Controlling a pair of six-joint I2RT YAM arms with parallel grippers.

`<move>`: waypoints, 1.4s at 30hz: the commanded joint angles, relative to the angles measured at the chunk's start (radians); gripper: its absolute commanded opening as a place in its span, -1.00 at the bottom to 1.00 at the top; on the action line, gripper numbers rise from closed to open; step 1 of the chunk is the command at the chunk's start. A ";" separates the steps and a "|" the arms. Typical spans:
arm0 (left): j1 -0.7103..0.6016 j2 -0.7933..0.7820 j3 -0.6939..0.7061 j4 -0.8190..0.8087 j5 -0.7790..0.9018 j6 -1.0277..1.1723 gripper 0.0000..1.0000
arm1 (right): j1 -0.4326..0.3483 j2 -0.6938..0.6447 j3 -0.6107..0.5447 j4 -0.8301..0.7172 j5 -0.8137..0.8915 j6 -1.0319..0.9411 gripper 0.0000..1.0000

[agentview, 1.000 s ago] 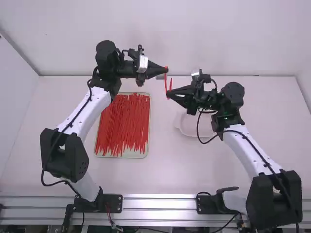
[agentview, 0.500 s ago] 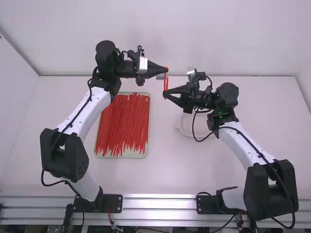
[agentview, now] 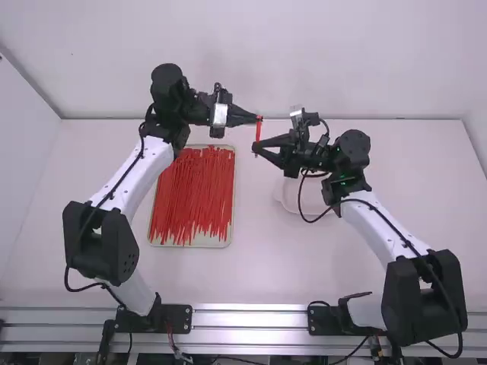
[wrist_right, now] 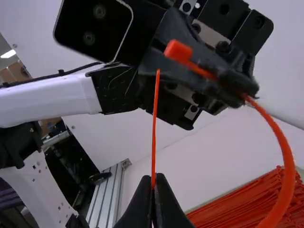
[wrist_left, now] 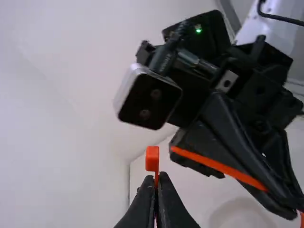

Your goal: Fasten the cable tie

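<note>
The cable tie (agentview: 259,131) is a thin orange-red strap with a small square head at one end. In the high view it hangs as a short upright strip in the upper middle of the frame, between the two claw tips and clear of the table. In the left wrist view its head (wrist_left: 152,159) stands just above the left gripper (wrist_left: 156,183), which is clenched on the strap right under the head. In the right wrist view the strap's free tip sticks straight up from the right gripper (wrist_right: 153,183), pinched tight on the thin tail, while the rest of the strap bends in a wide curve along the right edge of that frame. A pile of loose red ties (agentview: 194,194) lies on a tray at centre left of the high view.

Against the frame a second ago, the right gripper (agentview: 256,147) sits a little further left, and the left gripper (agentview: 256,118) is lower. The tips stand closer together, and less strap shows between them.
</note>
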 commanded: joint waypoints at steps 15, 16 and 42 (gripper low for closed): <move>-0.003 -0.005 0.028 0.013 -0.028 0.103 -0.95 | 0.031 0.006 0.029 0.003 0.025 0.003 -1.00; -0.003 -0.005 0.028 0.018 -0.028 0.101 -0.96 | 0.031 0.006 0.030 0.000 0.026 0.003 -1.00; -0.003 -0.005 0.028 0.019 -0.028 0.103 -0.96 | 0.018 0.006 0.029 -0.015 0.062 0.033 -1.00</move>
